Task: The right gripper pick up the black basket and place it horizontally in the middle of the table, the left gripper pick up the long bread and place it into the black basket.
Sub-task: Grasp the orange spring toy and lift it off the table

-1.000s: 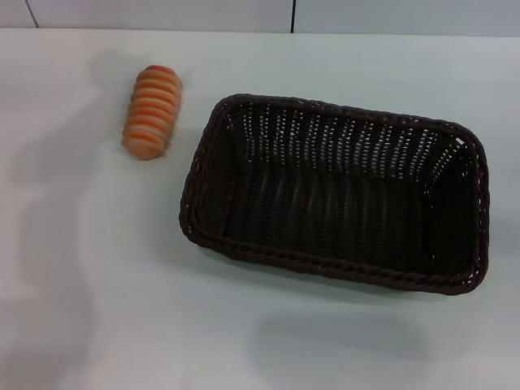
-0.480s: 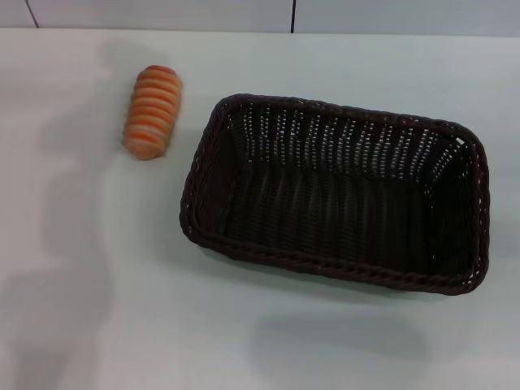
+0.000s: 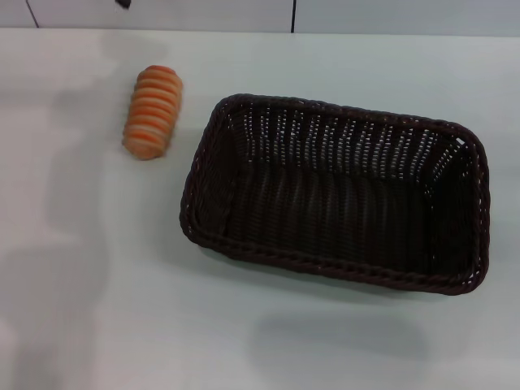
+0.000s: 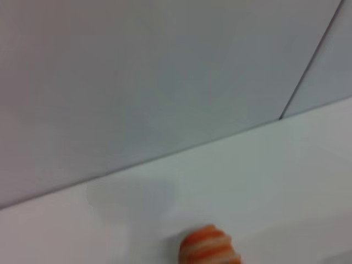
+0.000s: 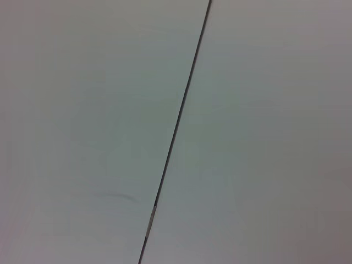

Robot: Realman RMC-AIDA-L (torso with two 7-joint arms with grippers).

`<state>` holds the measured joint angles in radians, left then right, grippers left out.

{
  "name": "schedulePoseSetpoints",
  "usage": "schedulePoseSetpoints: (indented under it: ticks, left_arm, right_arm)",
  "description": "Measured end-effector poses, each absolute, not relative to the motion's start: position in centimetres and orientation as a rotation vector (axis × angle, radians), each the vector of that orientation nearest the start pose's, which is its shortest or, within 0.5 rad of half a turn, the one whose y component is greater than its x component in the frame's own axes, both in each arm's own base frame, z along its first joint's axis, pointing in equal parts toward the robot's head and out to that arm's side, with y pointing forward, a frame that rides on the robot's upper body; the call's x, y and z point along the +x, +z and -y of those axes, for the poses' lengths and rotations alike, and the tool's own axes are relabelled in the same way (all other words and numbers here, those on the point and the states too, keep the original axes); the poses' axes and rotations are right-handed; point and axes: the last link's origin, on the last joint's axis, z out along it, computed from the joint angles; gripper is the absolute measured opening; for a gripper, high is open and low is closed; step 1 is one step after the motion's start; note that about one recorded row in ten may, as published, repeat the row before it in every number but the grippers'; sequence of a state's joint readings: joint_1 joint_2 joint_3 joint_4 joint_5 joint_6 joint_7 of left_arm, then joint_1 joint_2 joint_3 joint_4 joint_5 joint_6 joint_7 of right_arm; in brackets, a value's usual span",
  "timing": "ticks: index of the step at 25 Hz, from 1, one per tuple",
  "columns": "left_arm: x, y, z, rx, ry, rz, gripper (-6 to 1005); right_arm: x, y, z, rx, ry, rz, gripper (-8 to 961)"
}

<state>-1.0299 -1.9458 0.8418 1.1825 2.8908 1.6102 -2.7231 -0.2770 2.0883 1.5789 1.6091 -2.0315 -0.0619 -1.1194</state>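
The black basket (image 3: 335,193) lies lengthwise across the middle and right of the white table (image 3: 122,309), empty and upright. The long bread (image 3: 152,111), orange-brown with pale ridges, lies on the table just beyond the basket's left end, apart from it. One end of the long bread (image 4: 210,247) shows in the left wrist view, with the wall behind it. A small dark tip (image 3: 122,3) pokes in at the top edge of the head view, beyond the bread; it may belong to my left gripper. My right gripper is out of view.
A grey wall with a dark vertical seam (image 3: 292,16) runs along the table's far edge. Soft shadows fall on the table's left side and in front of the basket. The right wrist view shows only the wall and the seam (image 5: 176,132).
The shadow on the table's left side has shifted, and a small dark tip has come into view at the top edge. Basket and bread have not moved.
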Motion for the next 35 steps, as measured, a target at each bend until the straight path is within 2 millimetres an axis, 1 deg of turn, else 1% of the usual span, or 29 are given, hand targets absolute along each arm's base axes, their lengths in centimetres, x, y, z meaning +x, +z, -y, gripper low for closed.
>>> schedulePoseSetpoints:
  ticks: [3, 6, 9, 15, 16, 17, 20, 21, 30, 33, 34, 35]
  left_arm:
    - [-13.7, 12.4, -45.7, -2.140, 0.282, 1.177, 806]
    - [-14.3, 12.0, -45.9, -2.141, 0.298, 1.199, 806]
    - [-15.0, 11.1, -45.9, -2.148, 0.330, 1.230, 806]
    - [-16.7, 9.2, -45.9, -2.125, 0.448, 1.243, 805]
    - [-17.2, 8.7, -45.9, -2.119, 0.465, 1.253, 805]
    - [-17.2, 8.7, -45.9, -2.119, 0.465, 1.253, 805]
    - [-18.2, 7.9, -46.0, -2.112, 0.474, 1.275, 805]
    - [-18.6, 7.4, -45.9, -2.114, 0.479, 1.285, 805]
    - [-19.9, 6.2, -45.7, -2.120, 0.496, 1.311, 805]
    - [-20.0, 5.8, -45.6, -2.125, 0.499, 1.318, 805]
    - [-20.1, 5.1, -45.4, -2.137, 0.502, 1.320, 804]
    - [-20.1, 4.9, -45.4, -2.140, 0.503, 1.320, 804]
  right_arm:
    - [30.2, 12.9, -28.2, -1.388, 0.206, -0.554, 472]
    - [29.9, 12.4, -28.3, -1.399, 0.209, -0.551, 472]
    - [29.7, 12.1, -28.4, -1.408, 0.212, -0.546, 472]
    - [28.5, 11.1, -28.7, -1.435, 0.223, -0.509, 472]
    - [28.2, 10.8, -28.7, -1.441, 0.224, -0.499, 472]
    - [28.2, 10.8, -28.7, -1.441, 0.224, -0.499, 472]
    - [27.9, 10.4, -28.8, -1.452, 0.227, -0.489, 472]
    - [27.6, 10.1, -28.9, -1.461, 0.227, -0.479, 472]
    - [27.0, 9.8, -28.9, -1.461, 0.227, -0.451, 473]
    - [26.7, 9.5, -29.1, -1.469, 0.235, -0.444, 473]
    - [26.6, 9.4, -29.2, -1.472, 0.238, -0.441, 473]
    - [26.4, 9.3, -29.2, -1.474, 0.241, -0.438, 473]
